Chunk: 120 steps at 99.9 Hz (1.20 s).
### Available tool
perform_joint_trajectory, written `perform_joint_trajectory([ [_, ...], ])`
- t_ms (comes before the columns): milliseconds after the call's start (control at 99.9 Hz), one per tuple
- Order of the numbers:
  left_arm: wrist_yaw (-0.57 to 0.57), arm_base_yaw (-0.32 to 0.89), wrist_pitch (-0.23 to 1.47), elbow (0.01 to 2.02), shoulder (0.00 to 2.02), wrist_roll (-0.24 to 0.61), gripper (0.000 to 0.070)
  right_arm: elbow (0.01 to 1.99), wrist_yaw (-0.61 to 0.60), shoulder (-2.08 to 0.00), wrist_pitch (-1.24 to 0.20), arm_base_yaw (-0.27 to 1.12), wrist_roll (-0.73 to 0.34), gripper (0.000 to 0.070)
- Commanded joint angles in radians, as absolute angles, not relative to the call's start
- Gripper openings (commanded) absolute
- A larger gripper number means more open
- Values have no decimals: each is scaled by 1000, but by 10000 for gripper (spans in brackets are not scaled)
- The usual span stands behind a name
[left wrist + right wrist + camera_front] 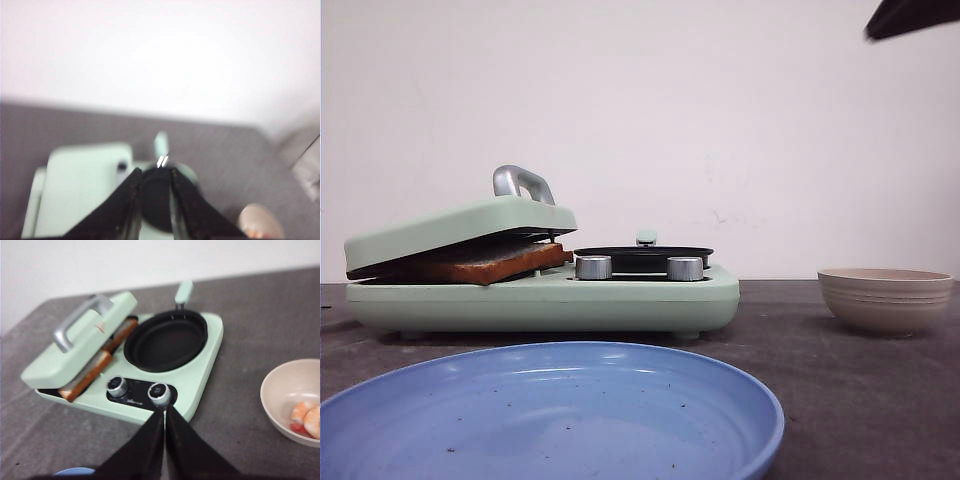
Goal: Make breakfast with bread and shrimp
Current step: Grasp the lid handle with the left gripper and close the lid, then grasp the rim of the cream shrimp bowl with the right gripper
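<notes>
While the bread (498,262) sits pinched under the green press lid (460,228), the shrimp (308,418) lie in the beige bowl (280,390). The right end effector (164,412) is pressed closed and empty; the left end effector (153,176) is narrowly parted.

A plain white wall (740,110) rises behind the dark grey table (840,390), evenly lit
</notes>
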State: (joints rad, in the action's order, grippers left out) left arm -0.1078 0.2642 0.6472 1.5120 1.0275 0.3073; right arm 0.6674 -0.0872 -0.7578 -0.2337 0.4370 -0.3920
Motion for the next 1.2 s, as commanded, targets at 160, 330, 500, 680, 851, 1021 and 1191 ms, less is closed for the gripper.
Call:
perform_joint_trajectory([
  [160, -108, 267, 717, 1531, 863, 246, 0, 873, -187, -1066, -261, 180, -394, 14],
  [330, -107, 267, 848, 1531, 785, 229, 0, 1003, -183, -1251, -354, 24, -350, 321],
  [500, -109, 267, 865, 1531, 722, 230, 0, 1034, -192, -1406, -373, -89, -359, 337],
  [680, -109, 269, 838, 1531, 673, 233, 0, 1034, -278, -1555, -370, -150, -362, 336],
  [851, -109, 269, 848, 1531, 668, 233, 0, 1034, -347, -1666, -334, -160, -363, 336],
  [1021, -109, 269, 847, 1531, 670, 233, 0, 1034, -393, -1743, -242, -160, -399, 334],
  [1191, -109, 269, 847, 1531, 670, 233, 0, 1034, -392, -1797, -166, -160, -440, 276],
])
